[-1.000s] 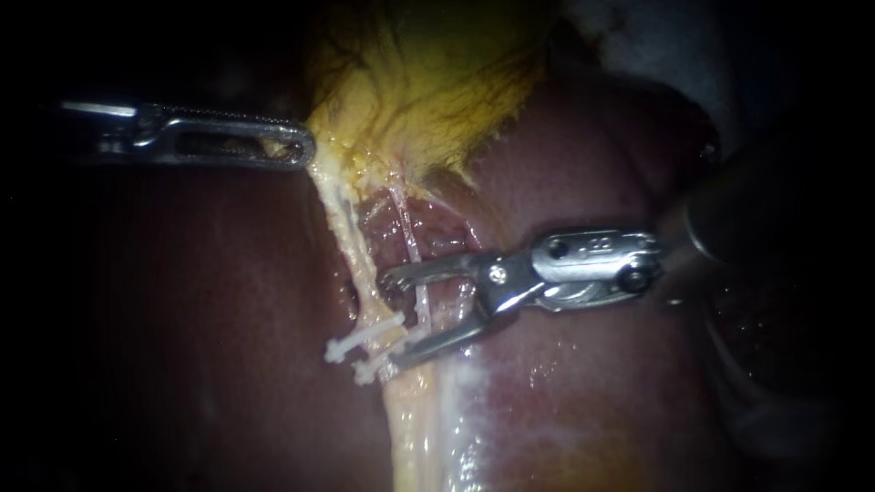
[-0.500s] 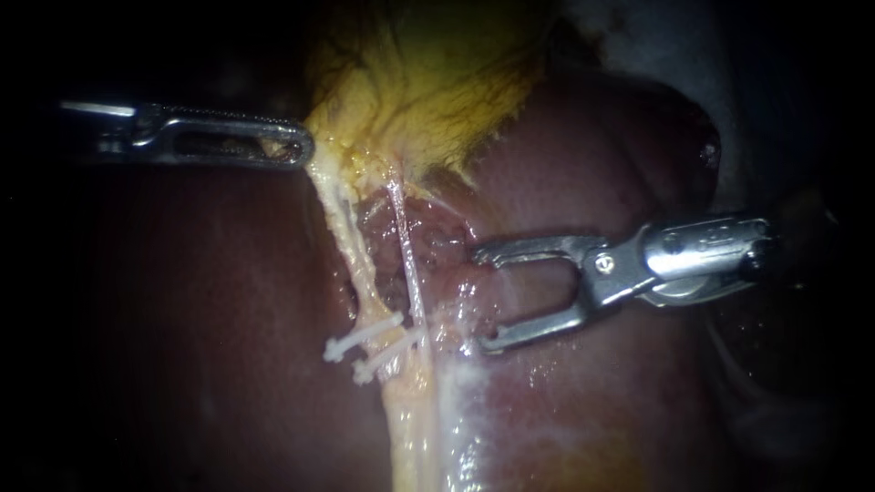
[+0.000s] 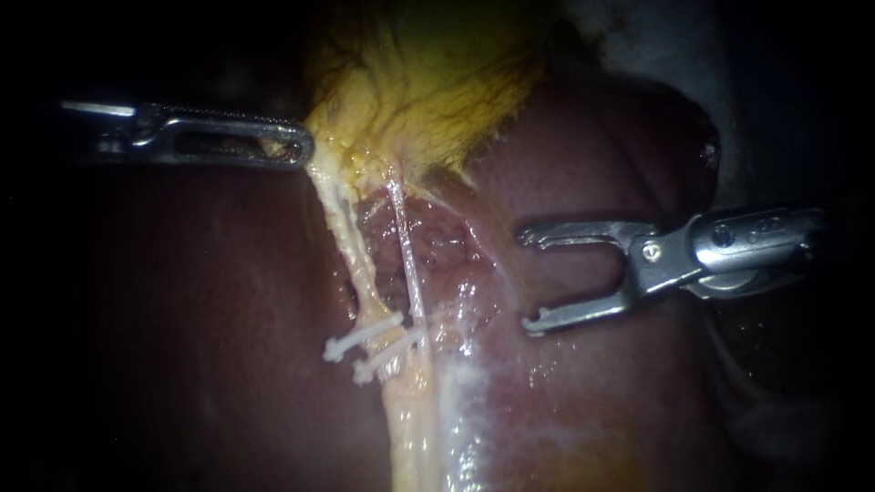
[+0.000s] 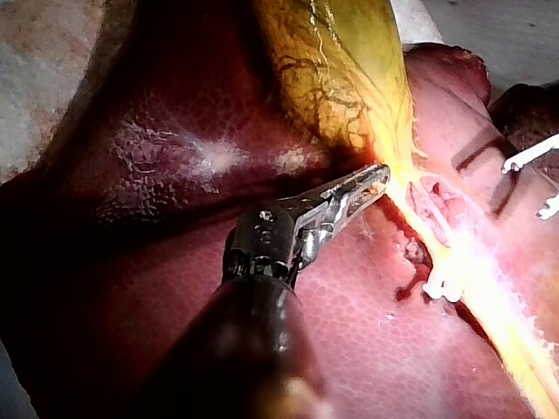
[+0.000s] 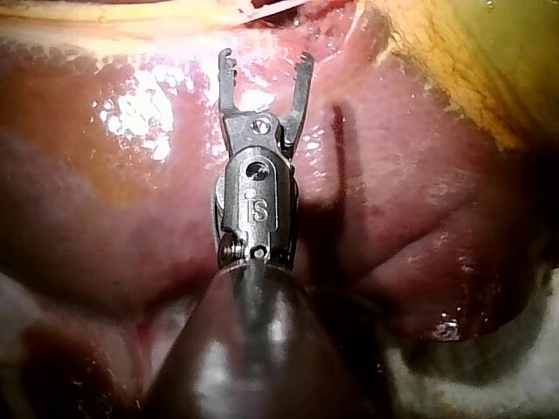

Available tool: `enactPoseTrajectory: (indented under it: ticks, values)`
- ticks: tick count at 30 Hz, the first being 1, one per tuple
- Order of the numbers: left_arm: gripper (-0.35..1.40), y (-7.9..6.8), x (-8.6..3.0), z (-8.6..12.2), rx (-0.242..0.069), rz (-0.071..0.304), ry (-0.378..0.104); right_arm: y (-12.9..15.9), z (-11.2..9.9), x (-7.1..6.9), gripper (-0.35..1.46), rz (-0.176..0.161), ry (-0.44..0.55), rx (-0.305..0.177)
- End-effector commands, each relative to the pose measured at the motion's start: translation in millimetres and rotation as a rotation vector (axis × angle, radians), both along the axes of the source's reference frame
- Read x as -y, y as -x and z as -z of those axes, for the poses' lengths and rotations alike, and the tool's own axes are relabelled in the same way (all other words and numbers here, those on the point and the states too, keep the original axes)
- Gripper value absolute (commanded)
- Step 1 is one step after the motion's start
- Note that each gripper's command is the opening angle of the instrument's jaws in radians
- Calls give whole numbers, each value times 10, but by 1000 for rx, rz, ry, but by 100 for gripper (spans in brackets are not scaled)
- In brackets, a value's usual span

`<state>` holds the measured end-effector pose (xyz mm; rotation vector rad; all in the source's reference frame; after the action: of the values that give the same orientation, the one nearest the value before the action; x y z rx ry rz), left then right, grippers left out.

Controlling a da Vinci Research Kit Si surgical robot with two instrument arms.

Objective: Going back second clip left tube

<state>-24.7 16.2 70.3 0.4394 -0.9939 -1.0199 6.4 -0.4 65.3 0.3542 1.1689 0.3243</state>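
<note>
Clips [image 3: 365, 335], white, two: side by side across the left tube [image 3: 351, 246], low on it. Left instrument [image 3: 305, 146]: claw closed, apparently gripping the gallbladder [image 3: 428, 82] at its lower edge; dim there. Right instrument [image 3: 527, 281]: claw open, empty, over the liver [image 3: 592, 392], well apart from the clips.

The liver [image 4: 175, 148] lies directly on a pale surface [image 4: 39, 61], possibly a cloth or pad, showing beyond its edges.
</note>
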Motion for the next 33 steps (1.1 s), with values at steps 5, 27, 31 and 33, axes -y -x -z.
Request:
enactPoseTrajectory:
  ticks: [5, 27, 31, 33]
  values:
    - [-35, 3, 1, -3, -1, 2, 2, 3, 1, 0, 58, 13, 0, 13]
    - [-35, 48, 25, -57, 3, -11, 21, 7, 3, 1, 58, 15, -1, 12]
    - [-35, 48, 24, -57, 3, -11, 21, 7, 3, 1, 58, 15, -1, 12]
    - [-35, 47, 24, -57, 3, -12, 21, 7, 3, 1, 58, 15, -1, 12]
